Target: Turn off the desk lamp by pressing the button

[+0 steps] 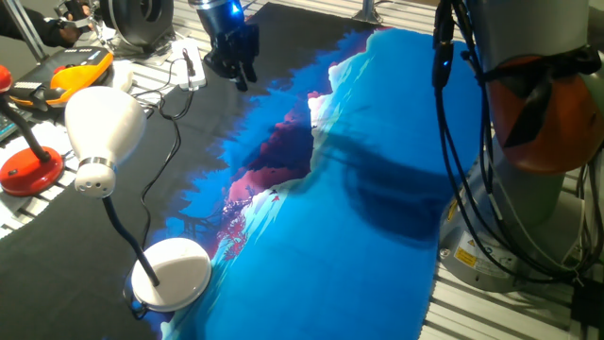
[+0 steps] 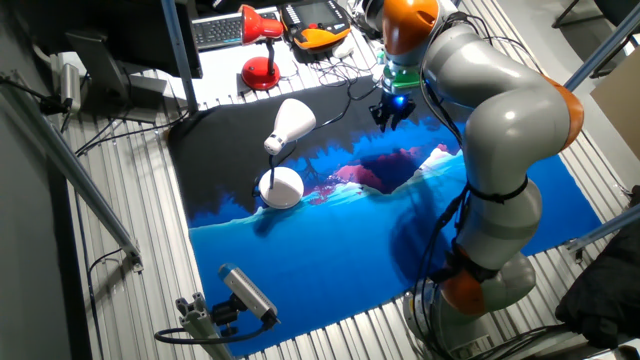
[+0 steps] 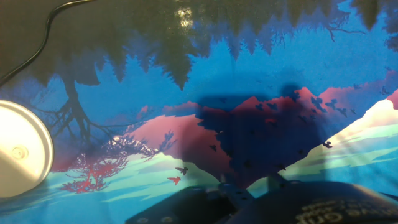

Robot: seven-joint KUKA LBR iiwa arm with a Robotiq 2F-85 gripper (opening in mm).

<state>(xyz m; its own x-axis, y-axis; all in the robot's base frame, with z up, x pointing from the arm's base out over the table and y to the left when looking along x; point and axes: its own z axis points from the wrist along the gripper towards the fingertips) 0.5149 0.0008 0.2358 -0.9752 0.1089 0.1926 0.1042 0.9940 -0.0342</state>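
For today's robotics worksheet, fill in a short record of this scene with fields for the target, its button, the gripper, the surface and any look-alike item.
target: white desk lamp, bell-shaped head tilted on a thin black neck
base: flat round white base, resting on the printed landscape mat
button: small round button on the base, seen in the hand view
gripper: gripper above the mat, apart from the lamp; fingers partly open
look-alike: red desk lamp beyond the mat

I get one low view near the desk lamp (image 1: 104, 132), one high overview, and my hand view looking down at the mat (image 3: 249, 74).
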